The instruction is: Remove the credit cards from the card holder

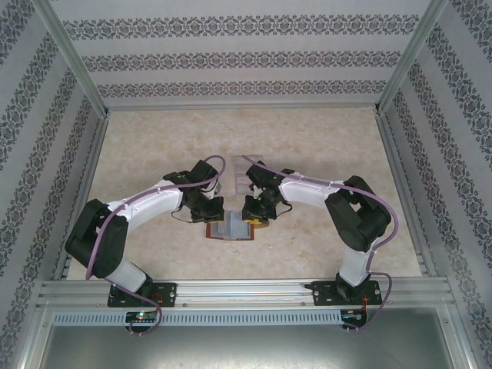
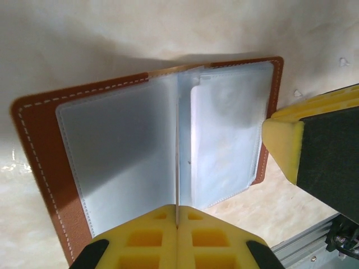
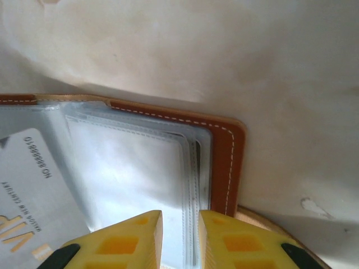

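Note:
The card holder (image 1: 229,229) lies open on the table between both grippers, brown leather (image 2: 42,145) with pale plastic sleeves. My left gripper (image 2: 177,216) is shut on one thin credit card, which stands upright, edge-on, along the spine. A pale credit card (image 2: 224,140) sits inside the right-hand sleeve. The held card's printed face shows in the right wrist view. My right gripper (image 3: 180,235) is at the holder's right edge (image 3: 224,162). Its jaws stand a narrow gap apart over the stacked sleeve edges, and one yellow finger (image 2: 283,143) shows beside the holder.
A clear slotted rack (image 1: 237,181) stands just behind the two grippers. A tan round thing (image 3: 269,224) pokes out from under the holder's right corner. Patterned walls with metal rails enclose the table on three sides.

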